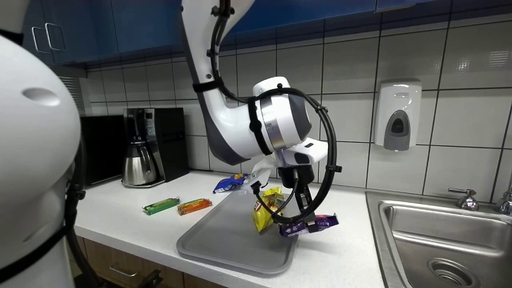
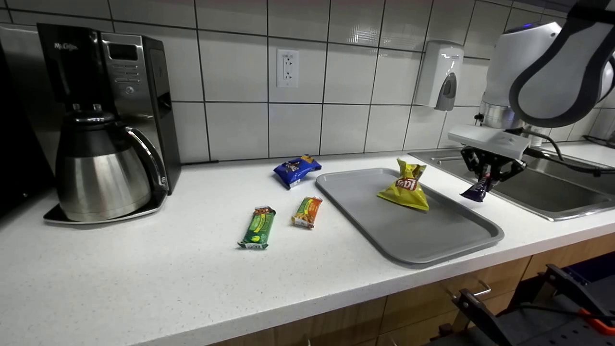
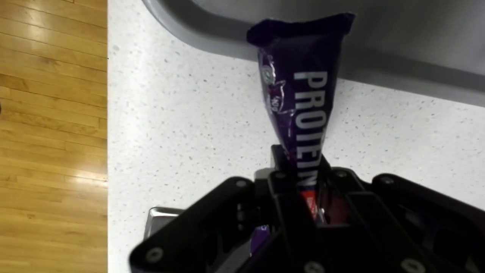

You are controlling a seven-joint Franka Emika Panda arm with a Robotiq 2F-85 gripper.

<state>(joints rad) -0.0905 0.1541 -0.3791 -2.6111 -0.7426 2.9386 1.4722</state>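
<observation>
Purple bar (image 3: pixel 301 87): slim, glossy film wrapper, flat crimped end, white PROTEIN lettering running lengthwise, bit of red lower down, squeezed narrow toward the grip. Black gripper (image 3: pixel 301 165) is clamped on the bar around its middle; bar sits crosswise in it, ends sticking out both sides. Position: over the white speckled countertop (image 2: pixel 168 269), between the gray tray (image 2: pixel 432 240) and the stainless sink (image 1: pixel 452 248). In the wrist view the crimped end overlaps the tray rim; can't tell how high it hangs. Tray is smooth, rounded corners, low raised lip. On it: puffy, crinkled yellow bag (image 2: pixel 407 187), near the gripper. On the tray's side away from the gripper: shiny blue packet (image 2: pixel 296 171), plus flat orange bar (image 2: pixel 307 211) and green bar (image 2: pixel 259 228), all lying on the counter. Brushed-metal carafe (image 2: pixel 105 178) farther off. Visibility: in the wrist view the bar's near end is mostly behind the gripper, only a purple scrap shows; tray and sink are cut off there. In an exterior view a black cable (image 1: pixel 331 148) crosses the yellow bag.
</observation>
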